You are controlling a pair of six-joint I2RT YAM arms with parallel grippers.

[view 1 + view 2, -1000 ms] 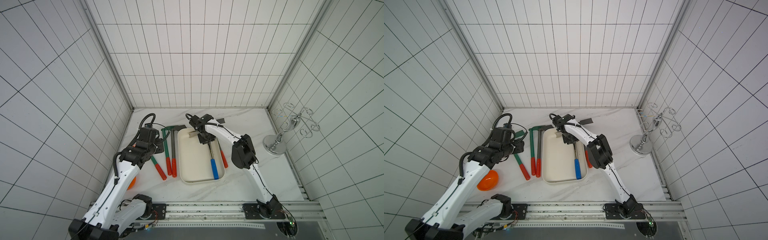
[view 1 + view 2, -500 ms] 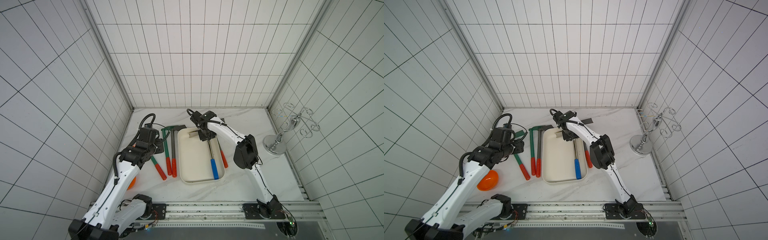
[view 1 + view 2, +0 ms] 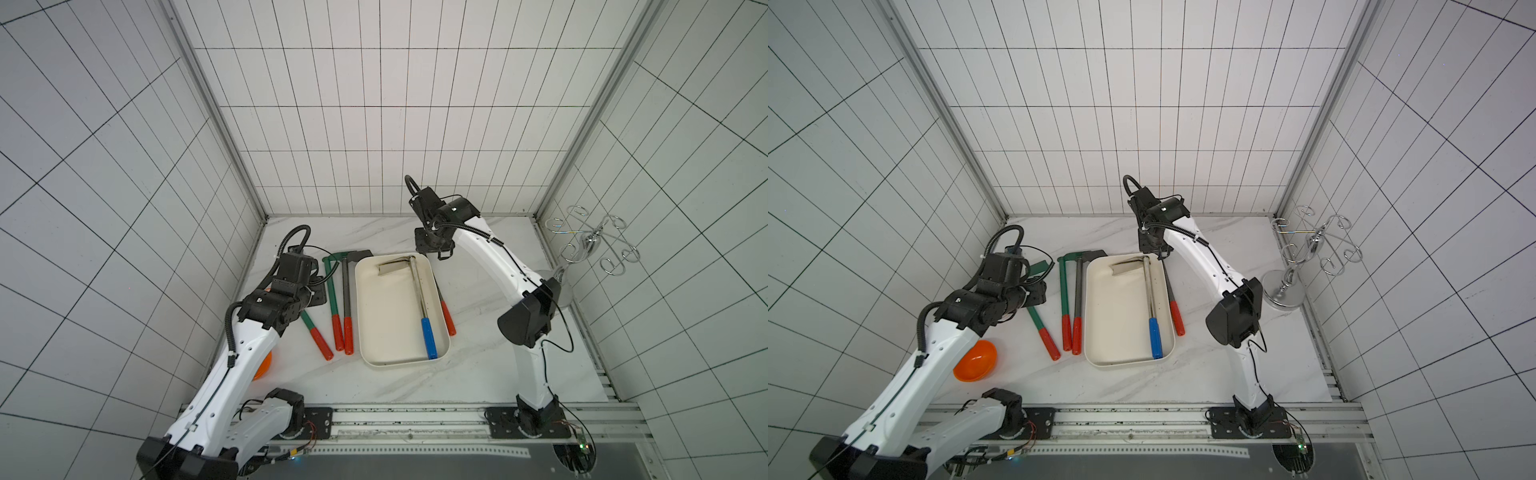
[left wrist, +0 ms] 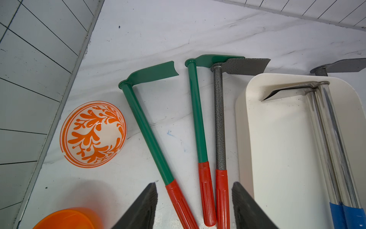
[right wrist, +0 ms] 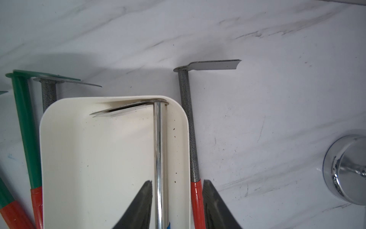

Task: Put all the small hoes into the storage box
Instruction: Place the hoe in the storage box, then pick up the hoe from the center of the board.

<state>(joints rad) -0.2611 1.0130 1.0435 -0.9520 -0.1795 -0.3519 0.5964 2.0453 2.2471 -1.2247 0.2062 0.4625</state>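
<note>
The storage box point(image 3: 390, 316) point(image 3: 1117, 316) is a shallow cream tub at mid-table. A small hoe point(image 3: 419, 291) point(image 3: 1148, 291) with a shiny metal shaft and blue grip lies inside it along the right wall, blade at the far end. My right gripper point(image 3: 435, 251) point(image 5: 177, 184) hangs open above the box's far right corner, holding nothing; in the right wrist view the shaft and box rim point(image 5: 186, 138) show far below between its fingers. My left gripper point(image 3: 318, 291) point(image 4: 194, 186) is open over the red handles left of the box point(image 4: 277, 148), touching none.
Two green hoes point(image 3: 331, 291) and a speckled grey one point(image 3: 345, 299), all red-handled, lie left of the box. Another grey hoe point(image 5: 188, 119) lies against its right side. A patterned plate point(image 4: 93, 134) and an orange bowl point(image 3: 976, 359) sit at the left. A chrome stand point(image 3: 1296, 270) is right.
The right gripper has risen off the hoe's shaft and drawn back toward the rear wall, opening slightly; the hoe stays in the box. The left arm has not moved.
</note>
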